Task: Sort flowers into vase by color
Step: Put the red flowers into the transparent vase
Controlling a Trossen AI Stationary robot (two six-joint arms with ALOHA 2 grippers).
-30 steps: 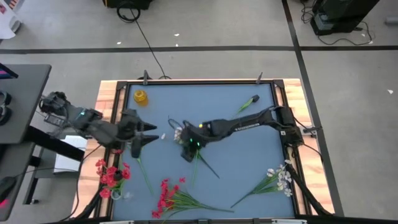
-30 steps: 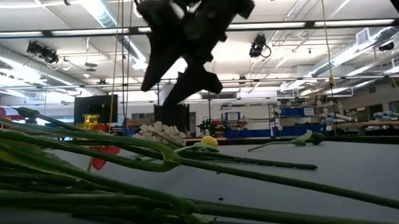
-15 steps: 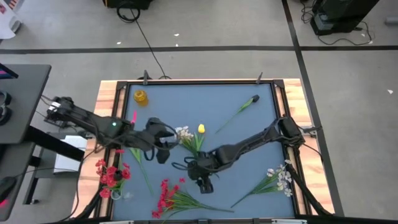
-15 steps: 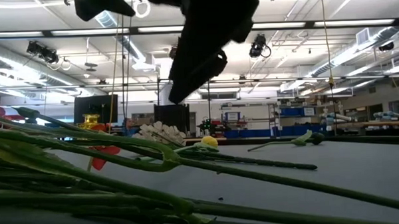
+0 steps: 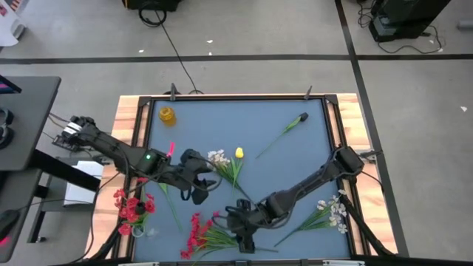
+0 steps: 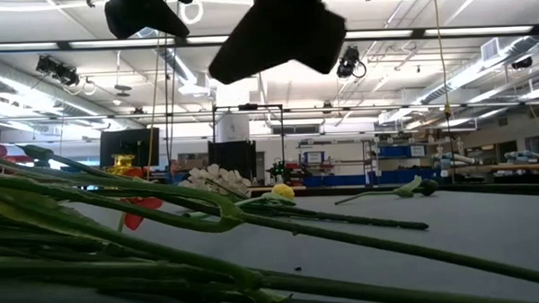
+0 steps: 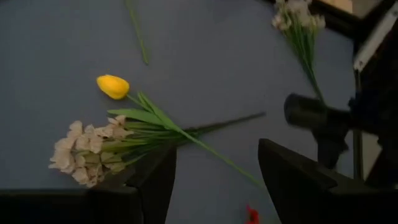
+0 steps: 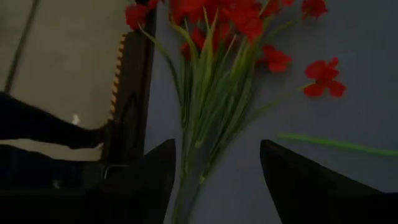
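My left gripper (image 5: 201, 189) hangs open over the table's middle left, just near-side of a yellow tulip bud (image 7: 113, 86) and a white blossom sprig (image 7: 81, 152) that lie flat with crossed stems. My right gripper (image 5: 242, 233) is open above the green stems (image 8: 205, 112) of a red blossom sprig (image 5: 198, 233) lying near the near edge. Its fingers (image 8: 149, 180) stand on either side of the stems and touch nothing. Another red bunch (image 5: 131, 207) sits at the left near corner. A white sprig (image 5: 331, 213) lies right, and a green-budded stem (image 5: 290, 127) lies far right.
A small yellow vase (image 5: 168, 114) stands in the far left corner. A raised dark frame with wooden edging (image 5: 126, 122) runs round the blue table top. In the low view, leafy stems (image 6: 120, 238) fill the foreground and my left gripper shows only as dark shapes at the top.
My right gripper has swept from the table's middle, by the white and yellow flowers, toward the near edge and now hangs over the red sprig. My left gripper has moved rightward and a little nearer, up to the white and yellow flowers. The flowers have stayed put.
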